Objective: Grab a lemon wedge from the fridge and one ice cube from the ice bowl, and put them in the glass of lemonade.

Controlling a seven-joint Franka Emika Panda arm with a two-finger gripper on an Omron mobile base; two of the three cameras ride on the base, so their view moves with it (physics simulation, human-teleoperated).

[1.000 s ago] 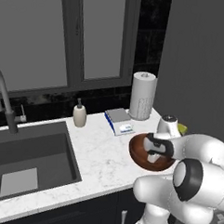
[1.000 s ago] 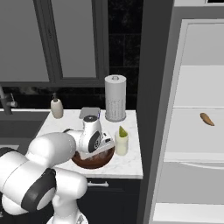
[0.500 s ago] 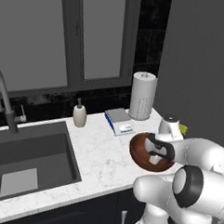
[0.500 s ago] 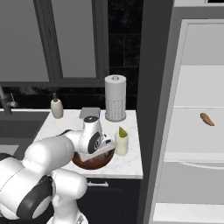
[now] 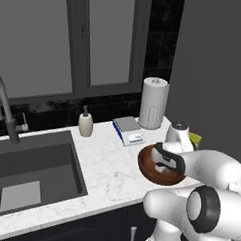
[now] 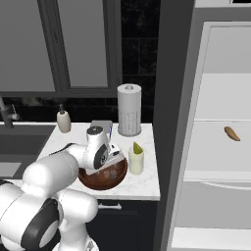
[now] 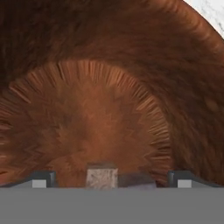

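My gripper (image 7: 112, 180) is open and reaches down into the ice bowl (image 7: 131, 65), whose reddish-brown floor spreads out under it. A pale ice cube (image 7: 101, 177) lies between the two fingertips (image 7: 43, 179), with gaps on both sides. From the base cameras the gripper (image 6: 113, 159) (image 5: 168, 163) hangs inside the ice bowl (image 6: 100, 180) (image 5: 149, 170) on the counter. Just right of the bowl stands the glass of lemonade (image 6: 136, 163) (image 5: 194, 144), with the yellow-green lemon wedge (image 6: 137, 147) (image 5: 193, 140) resting at its top. The fridge (image 6: 169, 122) stands open at the right.
A paper towel roll (image 6: 129, 110) and a soap bottle (image 6: 63, 121) stand at the back of the counter, with a small blue-and-white box with a grey top (image 5: 129, 129) between them. The sink (image 5: 29, 173) and faucet (image 5: 3, 106) lie to the left. An orange-brown item (image 6: 232, 133) lies on a fridge shelf.
My hand has moved slightly to the left in the ice bowl and the elbow has shifted. The jaws have stayed open. The ice bowl has been nudged slightly to the left.
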